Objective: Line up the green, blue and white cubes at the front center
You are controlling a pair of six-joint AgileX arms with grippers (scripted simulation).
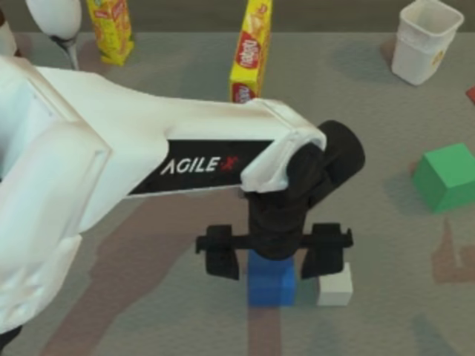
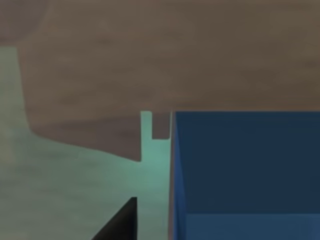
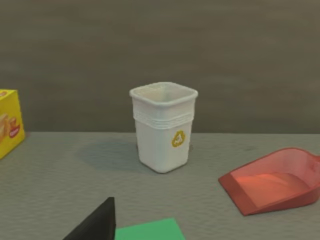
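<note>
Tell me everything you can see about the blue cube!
The blue cube is a plain, matte block with flat faces and sharp edges. It sits upright on the grey table at the front center, over the reddish-brown mark. The left gripper is right above it, fingers spread wide to either side and hiding its back edge. The smaller white cube sits just to its right, with a narrow gap.

three cubes (image 1: 271, 280), two yellow snack boxes (image 1: 250, 49), one white cup (image 1: 424, 41)

likely a simulated tabletop (image 1: 371, 111), plain backdrop.
</note>
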